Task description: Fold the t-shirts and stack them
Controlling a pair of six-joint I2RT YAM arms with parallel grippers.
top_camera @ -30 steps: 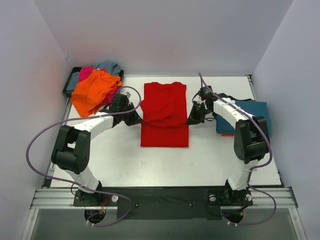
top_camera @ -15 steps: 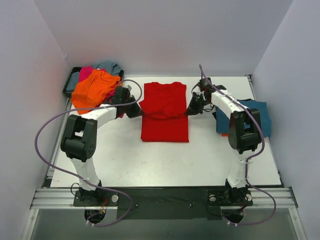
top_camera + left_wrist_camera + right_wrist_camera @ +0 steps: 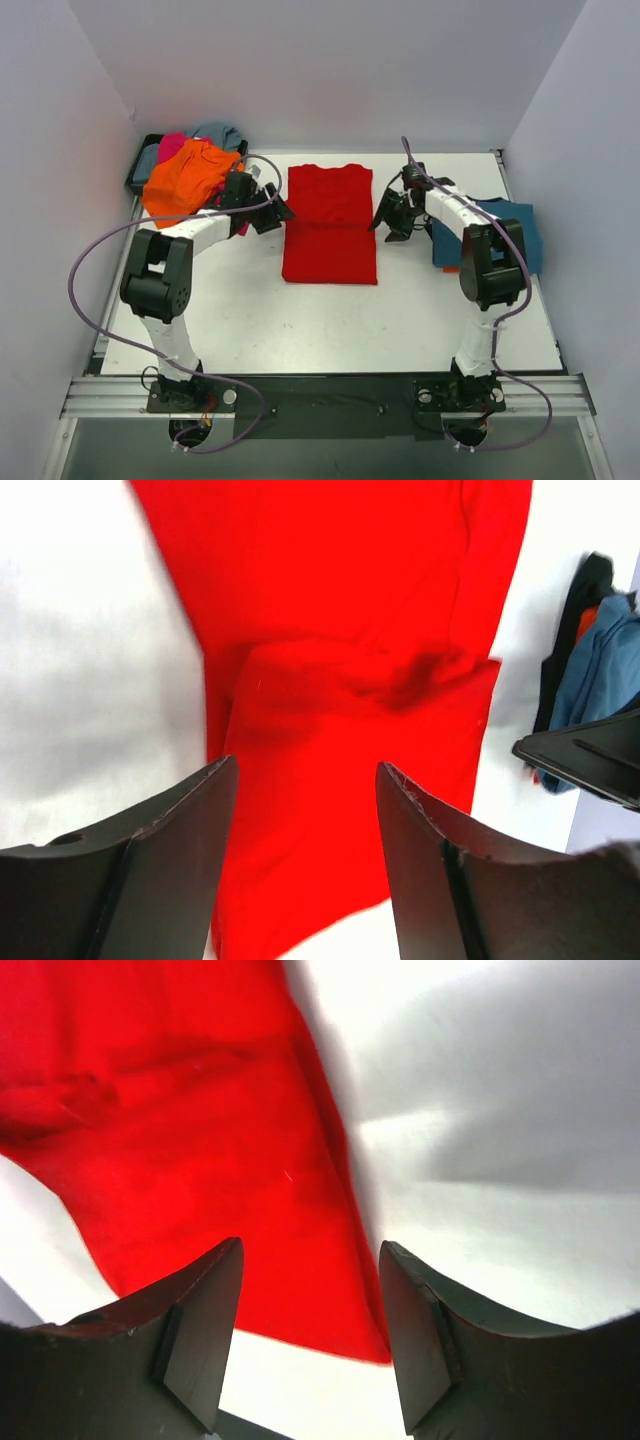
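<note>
A bright red t-shirt [image 3: 330, 225] lies flat in the middle of the table as a folded rectangle with a crease across its middle. My left gripper [image 3: 276, 212] hovers at its left edge, open, with nothing between the fingers. My right gripper [image 3: 386, 220] stands open at its right edge, also holding nothing. The left wrist view looks across the red t-shirt [image 3: 340, 650] through the open left gripper [image 3: 305, 780]. In the right wrist view, the shirt's edge [image 3: 200, 1140] lies below the open right gripper [image 3: 310, 1260]. A folded teal t-shirt [image 3: 512, 228] rests at the right.
A heap of orange [image 3: 185, 182], pink [image 3: 172, 147] and grey-blue [image 3: 218, 132] shirts spills over a black bin [image 3: 134, 180] at the back left. A sliver of orange cloth [image 3: 455, 268] shows under the teal shirt. White walls close in the table.
Both grippers were shut on the red shirt's side edges and have opened and let go. The lifted fold has dropped flat, and both grippers have drawn slightly toward the back of the table.
</note>
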